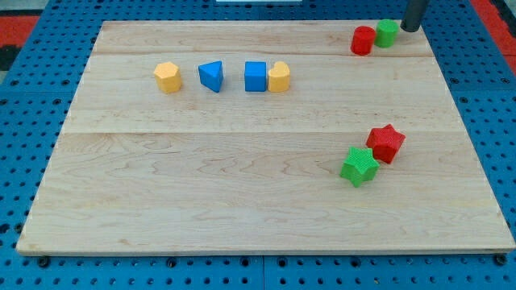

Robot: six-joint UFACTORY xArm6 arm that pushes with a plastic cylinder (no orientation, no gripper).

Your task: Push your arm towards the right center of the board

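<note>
Now my tip (410, 29) rests beside the green block (387, 33) — no jaws here.

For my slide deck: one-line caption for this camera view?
My tip sits at the wooden board's top right, beside the green cylinder and red cylinder.

All we can see of our arm is a short stretch of straight rod, dark grey to near black, smooth & round w/ a faint lighter sheen, no cables, screws or markings visible, ending at my tip (411, 30), upper right of frame.
</note>
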